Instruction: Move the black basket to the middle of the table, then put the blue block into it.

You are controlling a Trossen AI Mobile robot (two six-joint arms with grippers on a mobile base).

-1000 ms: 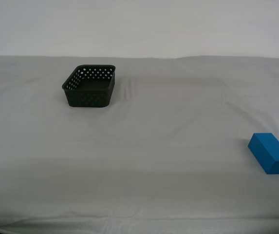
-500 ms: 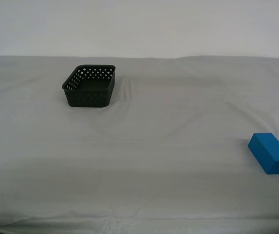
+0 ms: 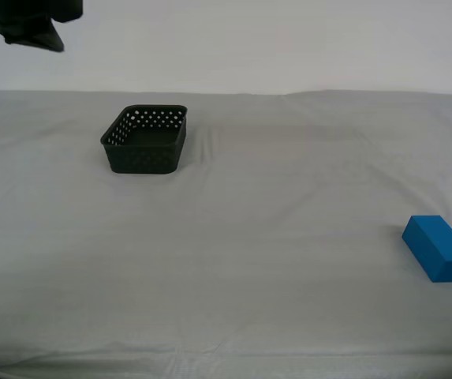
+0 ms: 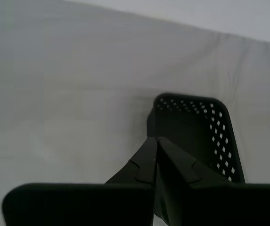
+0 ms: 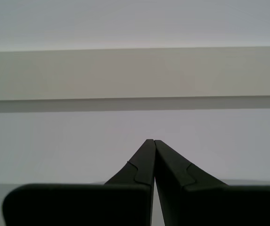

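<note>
The black basket (image 3: 145, 140) stands empty on the table (image 3: 273, 197), towards the far side at the exterior view's left. It also shows in the second wrist view (image 4: 198, 134), just beyond my second gripper (image 4: 156, 139), which is shut, empty and held above the cloth. The blue block (image 3: 438, 248) lies near the exterior view's right edge, far from the basket. My first gripper (image 5: 151, 140) is shut and empty and faces a pale wall, with neither object in its view. A dark part of an arm (image 3: 28, 24) shows at the exterior view's top left, above and left of the basket.
The grey-white cloth is slightly wrinkled, with a fold (image 3: 206, 142) beside the basket. A plain pale wall (image 3: 289, 39) stands behind the table's far edge. The table's near edge runs along the bottom of the exterior view.
A dark arm part has come into the exterior view's top left corner. The basket and the blue block have not moved.
</note>
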